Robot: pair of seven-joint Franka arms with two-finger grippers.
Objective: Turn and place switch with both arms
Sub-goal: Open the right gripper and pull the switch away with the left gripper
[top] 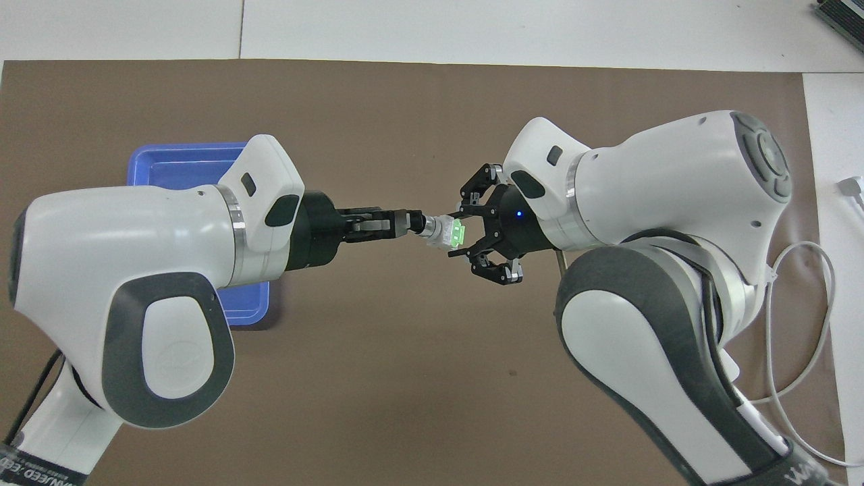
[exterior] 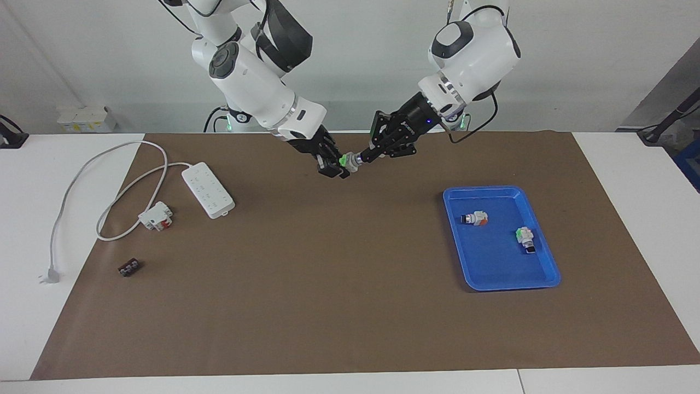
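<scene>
The switch, with a green base, silver-white middle and black knob end, hangs in the air between both grippers, over the brown mat near the robots. It also shows in the overhead view. My left gripper is shut on its black knob end and shows in the overhead view too. My right gripper is shut around its green base and also shows in the overhead view.
A blue tray toward the left arm's end holds an orange-red based switch and another green-based switch. A white power strip, a white-and-red breaker and a small dark block lie toward the right arm's end.
</scene>
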